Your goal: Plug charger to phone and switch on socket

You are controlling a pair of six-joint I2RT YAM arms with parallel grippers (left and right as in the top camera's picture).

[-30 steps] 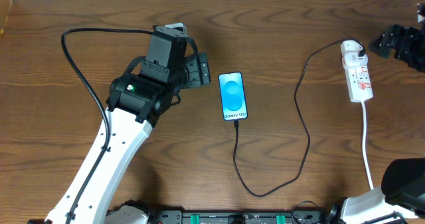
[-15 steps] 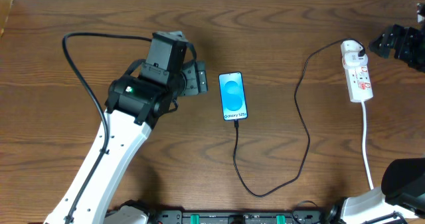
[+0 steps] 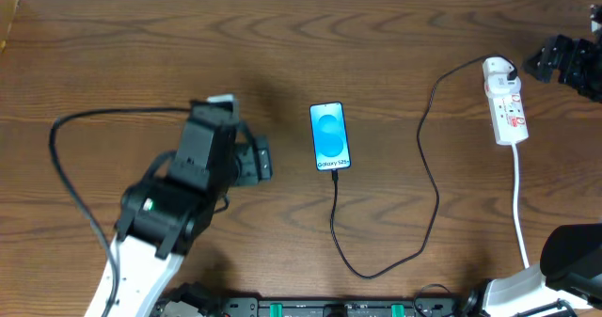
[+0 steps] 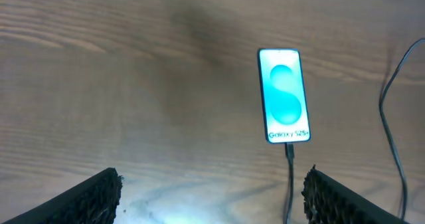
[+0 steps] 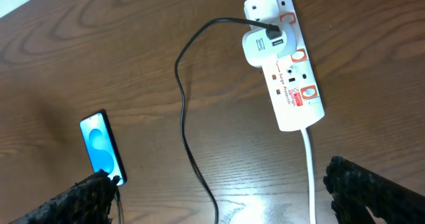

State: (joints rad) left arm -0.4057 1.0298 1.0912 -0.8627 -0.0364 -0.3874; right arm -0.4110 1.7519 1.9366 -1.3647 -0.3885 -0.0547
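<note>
Phone [image 3: 328, 136] lies flat, screen up, near table centre, long axis running front to back. Screen is lit blue, with dark text "Galaxy S25+" at its lower end, clearest in the left wrist view [image 4: 284, 96].

Charger [image 3: 334, 199]: the thin black cable meets the phone's bottom edge and looks seated. It runs toward the front edge, loops right, then goes up to a white adapter [image 5: 260, 48] plugged into the far end of the socket [image 3: 505, 105].

Socket is a white strip at the right side, well apart from the phone. It has red/orange marks and 1 line of small print, too small to read. Switch state: can't tell. Its white cord [image 3: 519, 199] runs toward the front edge.

Left gripper [image 4: 211, 181] is just left of the phone, jaws spread wide, nothing between them. Right gripper [image 5: 219, 174] is at the far right edge beside the socket's adapter end, jaws spread, nothing held.

Table [image 3: 141, 54] is dark brown wood grain. A pale strip runs along the far edge. Glare patch shows on the wood in both wrist views.
</note>
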